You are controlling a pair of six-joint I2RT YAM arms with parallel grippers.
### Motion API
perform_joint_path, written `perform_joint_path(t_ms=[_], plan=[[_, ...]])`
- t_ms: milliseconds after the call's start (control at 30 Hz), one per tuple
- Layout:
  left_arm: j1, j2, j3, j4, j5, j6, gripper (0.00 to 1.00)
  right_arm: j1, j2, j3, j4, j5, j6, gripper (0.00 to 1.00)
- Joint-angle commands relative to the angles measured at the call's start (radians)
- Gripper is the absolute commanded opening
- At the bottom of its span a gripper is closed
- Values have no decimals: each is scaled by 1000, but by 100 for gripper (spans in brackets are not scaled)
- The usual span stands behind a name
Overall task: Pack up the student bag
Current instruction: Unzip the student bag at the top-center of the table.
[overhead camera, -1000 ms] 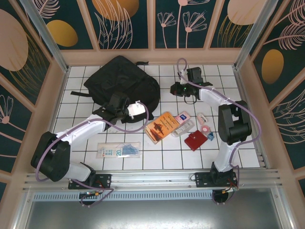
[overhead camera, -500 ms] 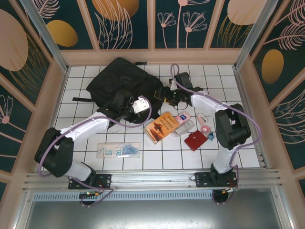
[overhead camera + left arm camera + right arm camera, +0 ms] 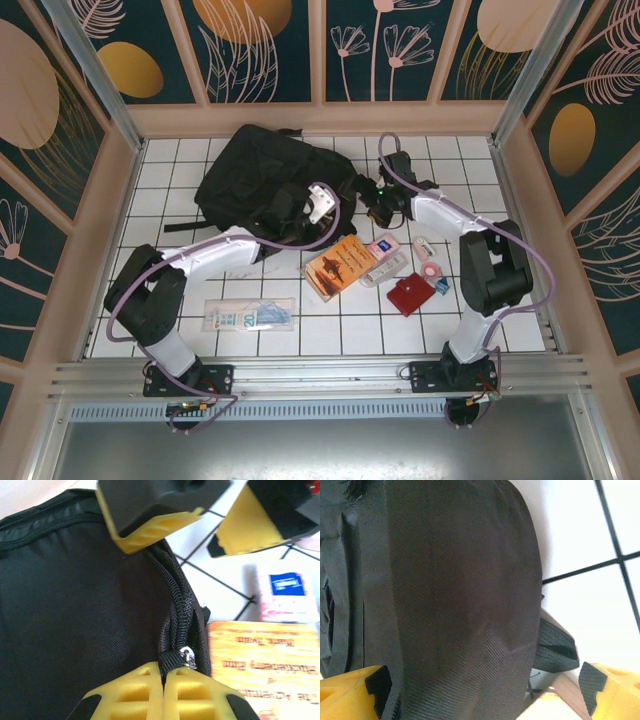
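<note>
- The left arm has stretched farther right across the student bag (image 3: 255, 170), which lies far left-centre on the table (image 3: 500, 300).
- Left gripper (image 3: 163, 675) pinches the zipper pull (image 3: 175, 658).
- Right gripper (image 3: 484, 680) is spread, straddling the bag's edge.

A white tiled tabletop (image 3: 360, 325) with dark grid lines is sitting in even light. Teal wall panels (image 3: 265, 50) with orange discs and pale plants are enclosing it, and a metal rail (image 3: 320, 375) is running along the near edge.
</note>
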Motion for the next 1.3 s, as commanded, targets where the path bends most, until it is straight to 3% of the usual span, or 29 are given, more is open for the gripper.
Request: perform_joint_path(t_ms=[0, 67, 167, 300, 600, 667, 800, 900, 967, 1267], plan=[[-44, 7, 29, 23, 2, 6, 0, -18, -141, -76, 112, 22, -19, 96], [-59, 16, 35, 3, -19, 28, 0, -29, -156, -81, 118, 2, -29, 90], [-68, 23, 37, 1, -33, 52, 1, -32, -155, -98, 129, -42, -25, 88], [-70, 33, 53, -1, -52, 71, 3, -18, -116, -125, 154, -147, 17, 68], [-70, 58, 85, -15, -58, 96, 6, 39, -121, -174, 137, -91, 24, 64], [-70, 51, 77, -13, -29, 101, 9, 45, -102, -171, 147, -98, 21, 53], [-70, 13, 55, -34, -10, 129, 19, 41, -64, -137, 148, -89, 3, 16], [-70, -27, 39, -81, -59, 143, 29, 33, -72, -128, 147, -83, -20, 1], [-68, -73, -3, -77, -96, 142, 30, 30, -83, -132, 157, -93, -26, 0], [-68, -197, -240, 41, -85, 239, 0, 32, -101, -159, 200, -133, -45, 0]])
